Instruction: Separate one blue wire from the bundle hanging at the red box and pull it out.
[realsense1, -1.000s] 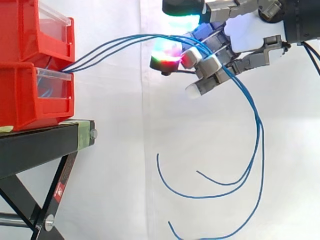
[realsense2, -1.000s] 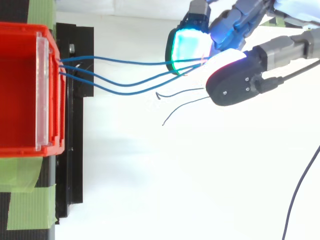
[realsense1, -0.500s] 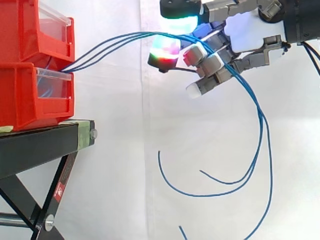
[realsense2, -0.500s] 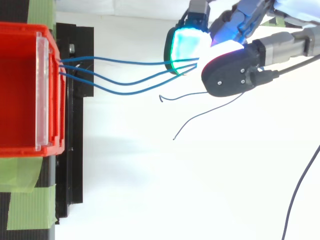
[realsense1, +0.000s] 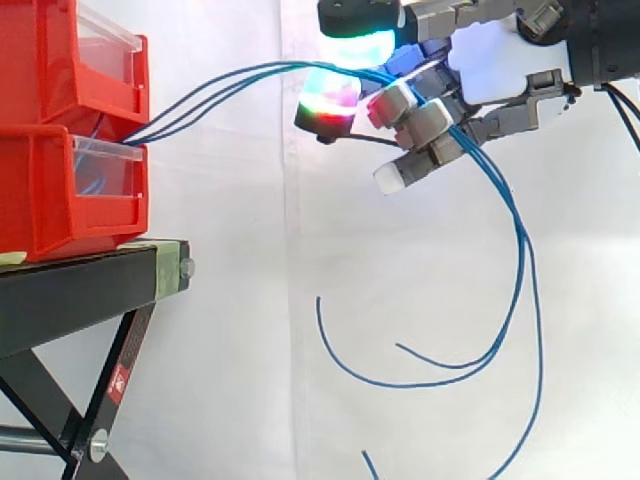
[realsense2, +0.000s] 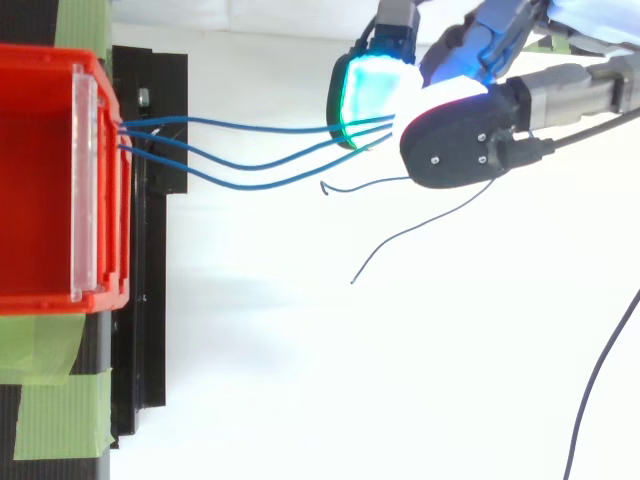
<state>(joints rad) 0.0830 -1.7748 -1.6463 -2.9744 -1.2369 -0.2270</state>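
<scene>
Hand: the hand is curling its fingers round the blue wires, and its glowing fingertips are closing on them from above and below, so it is gripping rather than spreading.
Blue wires: three strands are running from the hand's fingertip side across to the red box, passing through the grip, then drooping from the hand's wrist side in long loops well below it.
Red box: it is sitting well away from the fingertips on the black stand, under a second red bin; the strands are coming out at the gap between the two.
Done: the hand is already holding the bundle and keeping it lifted off the box front.
Left: as far as I can judge, all three strands are going into the grip together, so no single one is being separated yet, and all three are reaching the box, so none is being pulled out yet.
Side view adds: it is showing the height of things, with the strands rising toward the hand and the loose tails hanging under it, one of them curling back up to a free end below the fingertips.
Top view adds: it is showing the strands fanned apart at the box edge and converging as they reach the cyan pad, beside the dark part of the hand; which strand is lying outermost in the grip I cannot tell.
</scene>
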